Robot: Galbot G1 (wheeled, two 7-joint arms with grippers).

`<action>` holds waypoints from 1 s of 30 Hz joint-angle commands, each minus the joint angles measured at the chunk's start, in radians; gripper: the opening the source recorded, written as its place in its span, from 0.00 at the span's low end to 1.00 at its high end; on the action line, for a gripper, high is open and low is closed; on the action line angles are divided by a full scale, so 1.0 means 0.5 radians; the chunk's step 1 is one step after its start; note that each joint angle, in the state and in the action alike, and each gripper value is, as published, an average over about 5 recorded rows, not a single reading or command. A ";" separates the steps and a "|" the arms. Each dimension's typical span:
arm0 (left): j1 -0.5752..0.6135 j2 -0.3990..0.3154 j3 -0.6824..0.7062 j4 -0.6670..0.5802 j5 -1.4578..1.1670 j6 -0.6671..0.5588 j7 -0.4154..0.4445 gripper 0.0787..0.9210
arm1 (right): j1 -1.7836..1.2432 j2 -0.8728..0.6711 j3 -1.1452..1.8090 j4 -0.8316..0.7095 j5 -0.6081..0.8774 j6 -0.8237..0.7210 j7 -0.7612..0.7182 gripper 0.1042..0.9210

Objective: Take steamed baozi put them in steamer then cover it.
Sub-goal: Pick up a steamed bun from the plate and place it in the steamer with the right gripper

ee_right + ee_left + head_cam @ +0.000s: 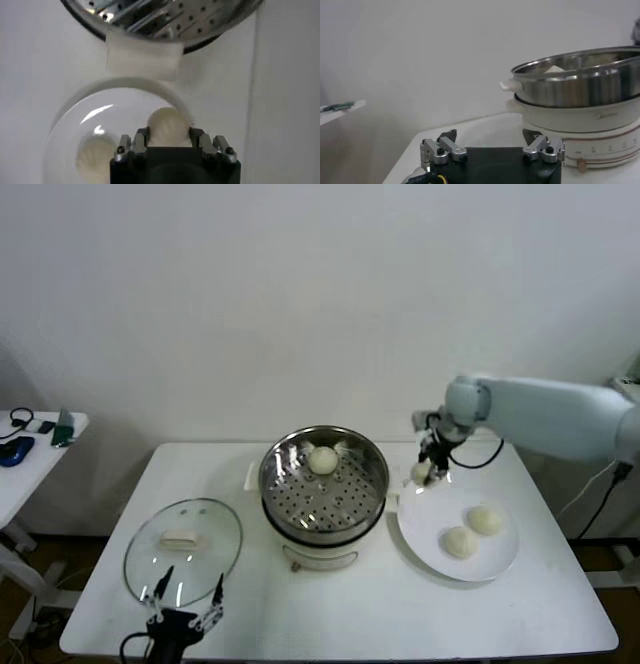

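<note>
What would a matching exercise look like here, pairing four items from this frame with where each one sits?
Items:
1. glass lid
2. bun in the right gripper
3. lone bun
4. left gripper

Places:
A. inside the steamer basket
B. at the table's near edge, just before the lid
C. flat on the table, left of the steamer
D. over the white plate's far edge

Pairs: 1-C, 2-D, 3-A, 4-B
</note>
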 commanded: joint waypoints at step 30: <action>-0.041 0.007 -0.002 -0.008 -0.023 0.038 0.023 0.88 | -0.426 1.097 0.176 -0.282 0.240 -0.259 0.291 0.56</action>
